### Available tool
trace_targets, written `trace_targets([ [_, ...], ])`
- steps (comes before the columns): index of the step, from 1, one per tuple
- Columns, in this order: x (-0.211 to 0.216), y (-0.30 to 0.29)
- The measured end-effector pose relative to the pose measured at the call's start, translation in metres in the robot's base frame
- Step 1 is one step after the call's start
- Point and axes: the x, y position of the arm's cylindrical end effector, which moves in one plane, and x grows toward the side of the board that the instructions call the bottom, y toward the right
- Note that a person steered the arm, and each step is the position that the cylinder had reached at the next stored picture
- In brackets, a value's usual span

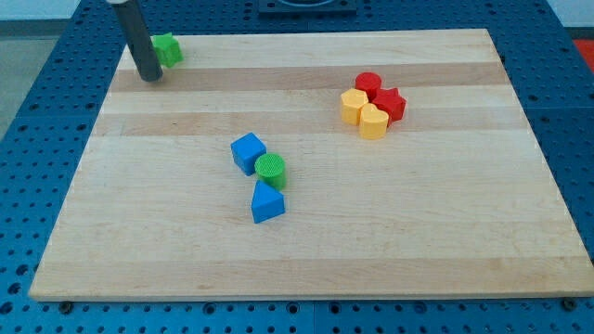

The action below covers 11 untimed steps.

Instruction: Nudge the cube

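A blue cube [248,152] sits near the middle of the wooden board [306,250], touching a green cylinder [271,172] at its lower right. A blue triangular block [266,202] lies just below the cylinder. My tip [148,76] is at the board's top left corner, far up and left of the cube. A green block [168,48] of unclear shape sits just right of the rod, close to it.
A tight cluster sits at the upper right: a red cylinder [368,84], a red star-like block [390,104], and two yellow blocks [353,106] [373,122]. The board rests on a blue perforated table [37,102].
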Motion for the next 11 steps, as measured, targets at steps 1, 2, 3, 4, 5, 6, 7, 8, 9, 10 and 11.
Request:
trace_targets([
  [1, 0.018, 0.012],
  [2, 0.02, 0.054],
  [3, 0.037, 0.094],
  [4, 0.068, 0.121],
  [5, 0.098, 0.148],
  [6, 0.13, 0.179],
  [7, 0.15, 0.224],
  [8, 0.151, 0.28],
  [9, 0.151, 0.33],
  [10, 0.146, 0.372],
  [11, 0.124, 0.378],
])
